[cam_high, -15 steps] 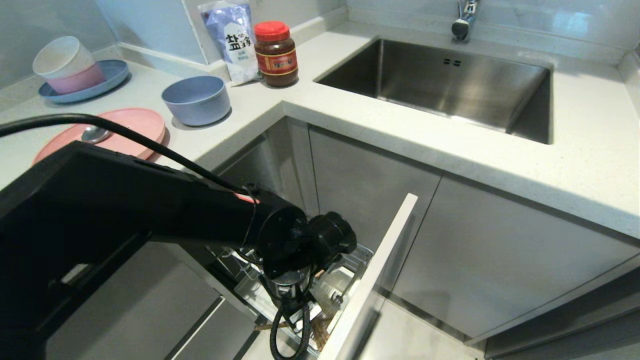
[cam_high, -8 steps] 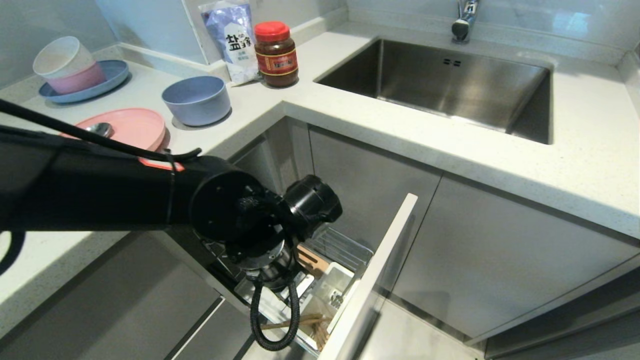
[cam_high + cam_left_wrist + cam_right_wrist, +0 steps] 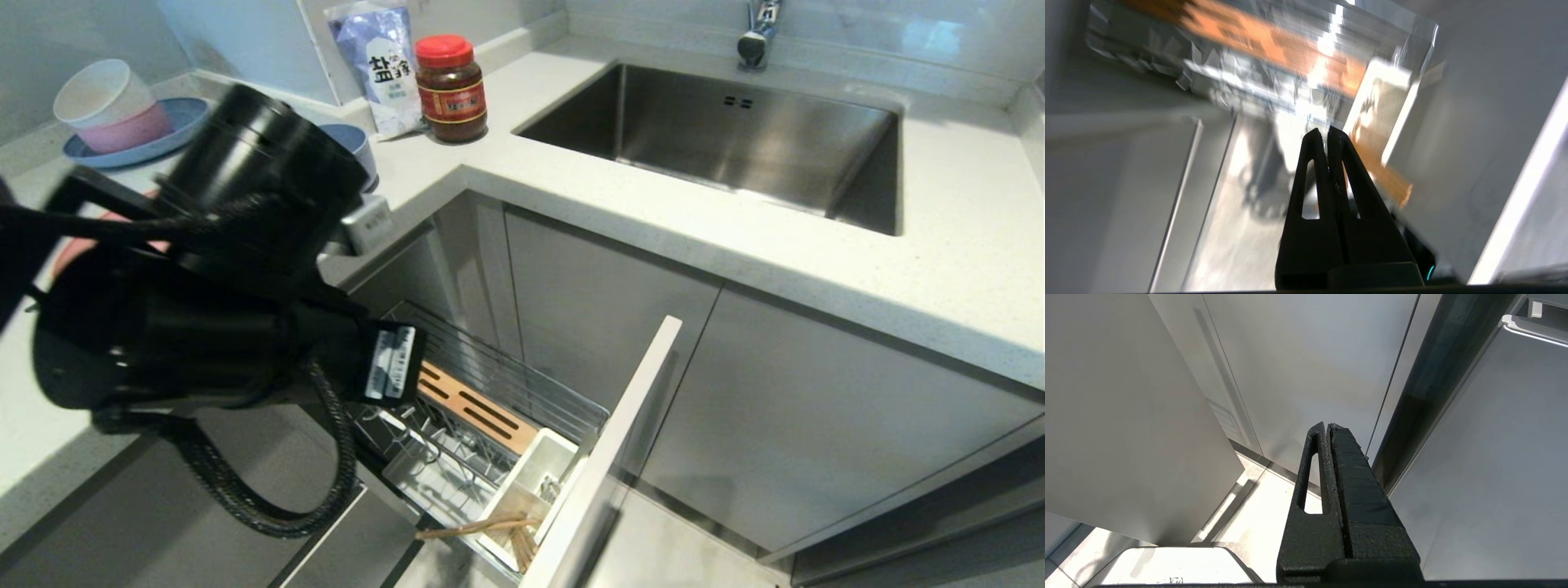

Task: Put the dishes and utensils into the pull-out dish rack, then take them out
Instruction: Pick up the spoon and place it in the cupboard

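Observation:
The pull-out dish rack (image 3: 522,380) stands open below the counter, with its wooden board (image 3: 478,408) and white cutlery cup (image 3: 531,482). The chopsticks (image 3: 482,527) lie tilted in the cup, ends poking over the rack's front; the left wrist view shows them as a blurred streak (image 3: 1384,175). My left arm is raised over the counter's edge, hiding most of the pink plate (image 3: 61,255) and part of the blue-grey bowl (image 3: 357,140). The spoon is hidden. High above the rack, my left gripper (image 3: 1326,132) is shut and empty. My right gripper (image 3: 1327,425) is shut, parked by cabinet doors.
The rack's pale front panel (image 3: 629,441) juts out into the floor space. On the counter stand a salt bag (image 3: 380,65), a red-lidded jar (image 3: 451,86) and stacked bowls on a blue plate (image 3: 122,114). The steel sink (image 3: 735,131) lies at the back right.
My left arm has lifted out of the rack and swung up toward the counter. Its jaws have closed empty. The chopsticks stay behind in the cutlery cup.

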Controlling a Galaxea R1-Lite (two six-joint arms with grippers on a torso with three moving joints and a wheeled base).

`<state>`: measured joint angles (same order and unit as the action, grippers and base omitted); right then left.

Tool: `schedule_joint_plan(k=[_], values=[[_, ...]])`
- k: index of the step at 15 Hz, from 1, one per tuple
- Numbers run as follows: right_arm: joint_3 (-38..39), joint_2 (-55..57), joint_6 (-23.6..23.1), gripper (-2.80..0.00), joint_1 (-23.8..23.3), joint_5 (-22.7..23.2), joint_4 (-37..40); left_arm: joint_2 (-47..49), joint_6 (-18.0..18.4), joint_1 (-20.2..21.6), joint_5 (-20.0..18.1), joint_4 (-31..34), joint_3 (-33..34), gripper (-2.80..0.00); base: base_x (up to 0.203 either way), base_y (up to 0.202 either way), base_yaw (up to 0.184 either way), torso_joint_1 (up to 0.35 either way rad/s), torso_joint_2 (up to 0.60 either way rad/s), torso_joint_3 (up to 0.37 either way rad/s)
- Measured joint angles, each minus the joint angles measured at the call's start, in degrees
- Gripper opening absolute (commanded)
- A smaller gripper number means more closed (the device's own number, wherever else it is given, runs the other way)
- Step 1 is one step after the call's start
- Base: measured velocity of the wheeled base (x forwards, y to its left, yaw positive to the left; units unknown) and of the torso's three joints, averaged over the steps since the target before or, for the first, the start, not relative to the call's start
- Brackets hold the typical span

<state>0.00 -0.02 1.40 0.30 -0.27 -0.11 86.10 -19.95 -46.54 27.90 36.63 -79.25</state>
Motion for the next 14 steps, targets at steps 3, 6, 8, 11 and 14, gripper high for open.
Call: schedule_joint_plan(k=[3, 6, 8, 11, 14], values=[[0.0, 0.0, 0.0, -2.8, 0.0, 0.0, 0.0, -5.6, -0.3, 3.6, 4.6, -1.7, -2.0, -2.8, 0.0, 0.0, 0.0, 0.0, 0.0, 0.0], [0.0, 0.0, 0.0, -2.8, 0.0, 0.0, 0.0, -9.2, 1.9, 11.9, 4.5, -4.7, -3.5, -2.8, 0.0, 0.0, 0.0, 0.0, 0.0, 0.0], [0.0, 0.0, 0.0, -2.8, -0.1, 0.0, 0.0, -11.4, 4.4, 20.1, 2.8, -6.7, -4.8, -2.8, 0.0, 0.0, 0.0, 0.0, 0.0, 0.0], [0.0, 0.0, 0.0, -2.8, 0.0, 0.0, 0.0, -14.3, 7.6, 33.1, -3.4, -7.6, -6.5, -2.8, 0.0, 0.0, 0.0, 0.0, 0.0, 0.0], [0.0, 0.0, 0.0, -2.8, 0.0, 0.0, 0.0, -15.8, 10.5, 47.6, -13.0, -7.8, -8.3, -2.8, 0.0, 0.0, 0.0, 0.0, 0.0, 0.0]])
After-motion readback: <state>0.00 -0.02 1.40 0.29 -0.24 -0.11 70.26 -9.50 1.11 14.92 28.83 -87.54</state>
